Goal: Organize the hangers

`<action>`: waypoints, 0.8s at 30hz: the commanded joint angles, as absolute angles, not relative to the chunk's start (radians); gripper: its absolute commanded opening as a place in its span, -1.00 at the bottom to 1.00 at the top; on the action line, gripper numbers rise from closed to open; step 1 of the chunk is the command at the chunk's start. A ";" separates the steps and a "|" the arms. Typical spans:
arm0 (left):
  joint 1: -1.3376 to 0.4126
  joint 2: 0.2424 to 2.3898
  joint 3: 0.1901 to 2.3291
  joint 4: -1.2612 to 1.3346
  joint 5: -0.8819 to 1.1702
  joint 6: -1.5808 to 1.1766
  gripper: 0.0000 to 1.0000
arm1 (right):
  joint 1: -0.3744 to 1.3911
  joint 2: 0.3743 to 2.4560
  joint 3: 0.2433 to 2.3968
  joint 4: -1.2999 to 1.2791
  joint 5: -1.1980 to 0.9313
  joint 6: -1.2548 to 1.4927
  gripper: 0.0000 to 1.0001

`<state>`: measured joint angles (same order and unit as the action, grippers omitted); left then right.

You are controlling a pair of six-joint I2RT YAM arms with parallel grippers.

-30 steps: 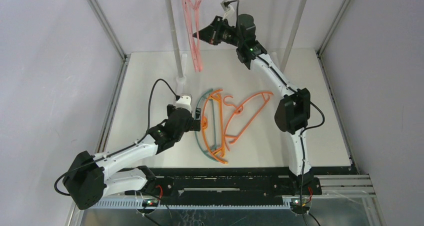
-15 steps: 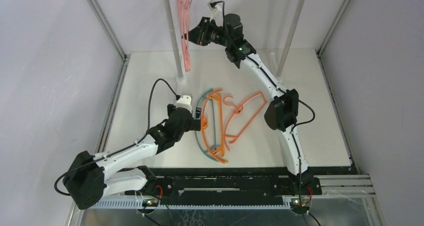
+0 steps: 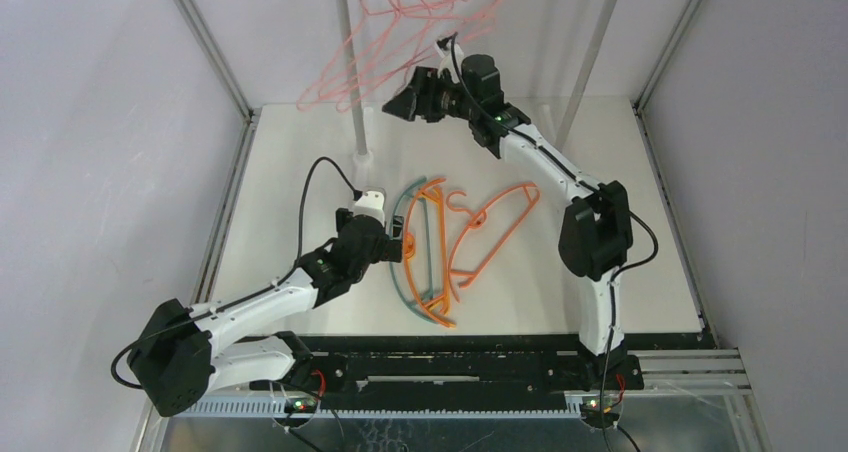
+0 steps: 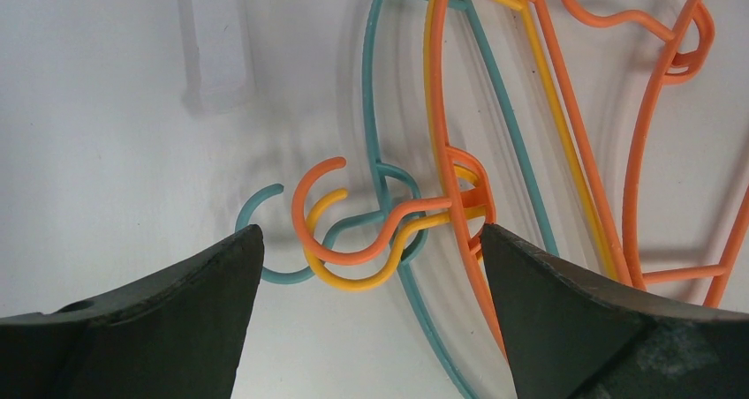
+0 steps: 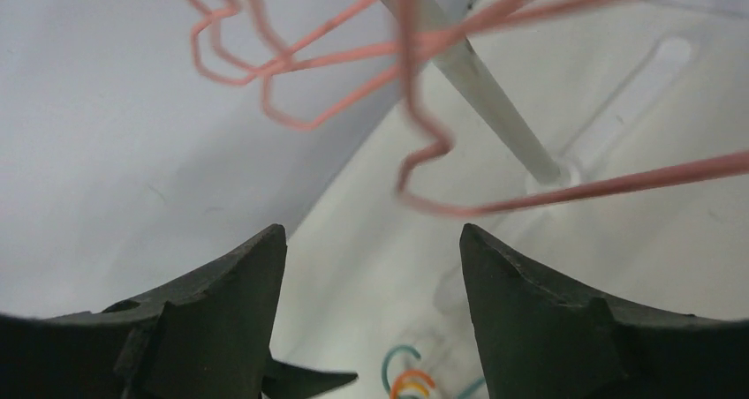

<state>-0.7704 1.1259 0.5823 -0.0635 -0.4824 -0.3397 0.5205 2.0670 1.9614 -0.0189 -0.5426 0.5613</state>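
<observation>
Wire hangers [image 5: 408, 55]: pink. Plastic hangers [image 4: 444, 152]: orange, plus teal hanger [image 4: 368, 108], yellow hanger [image 4: 570, 152]. Table [image 3: 290, 172]: white. Rack poles [image 3: 351, 72]: white.

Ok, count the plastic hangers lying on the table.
4. A teal hanger, an orange hanger and a yellow hanger lie stacked, hooks overlapping, by the left hand. A second orange hanger lies just right of them. More could be hidden underneath.

No legible text, label, brand or number in any view.
Plain and unmarked as far as can be seen: pink hangers [image 5: 411, 63], orange hangers [image 4: 433, 90], teal hanger [image 4: 368, 108], bench [image 3: 650, 222].
</observation>
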 commanded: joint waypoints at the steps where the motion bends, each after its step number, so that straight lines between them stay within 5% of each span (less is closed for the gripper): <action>1: -0.775 1.122 0.584 -0.025 -0.489 -0.325 0.94 | 0.505 1.926 1.847 0.002 -0.514 0.509 0.60; 14: -0.775 1.134 0.582 -0.025 -0.504 -0.317 0.93 | 0.462 1.668 1.558 0.010 -0.464 0.463 0.63; 24: -0.767 1.155 0.597 -0.048 -0.525 -0.322 0.96 | 0.488 1.454 1.312 -0.192 -0.229 0.327 0.62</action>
<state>-0.7704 1.1454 0.5823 -0.0631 -0.4965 -0.3317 0.4667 1.5421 1.3918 -0.0925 -0.3534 0.4168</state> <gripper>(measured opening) 0.974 0.814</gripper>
